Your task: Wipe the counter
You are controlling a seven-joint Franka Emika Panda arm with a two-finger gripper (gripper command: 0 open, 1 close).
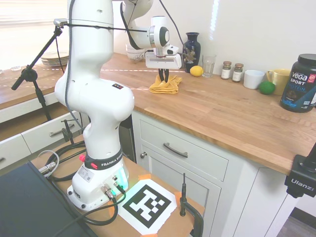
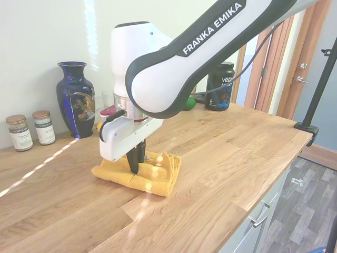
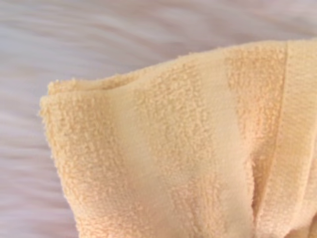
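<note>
A white robot arm's gripper (image 2: 134, 164) stands with fingers pinched nearly closed on a bunched yellow towel (image 2: 141, 171) lying on the wooden counter (image 2: 231, 153), vase (image 2: 76, 99) at its ten o'clock; wiping well likely needs steady downward pressure and long, flat strokes.

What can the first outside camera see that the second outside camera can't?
Only the first exterior view shows the lemon, the white mug, the yellow mug and the stack of plates.

Only the second exterior view shows the wooden door and the grey floor.

Both show the pincer pushed down into the yellow towel on the wooden counter, plus the blue vase, two spice jars and the black protein tub.
</note>
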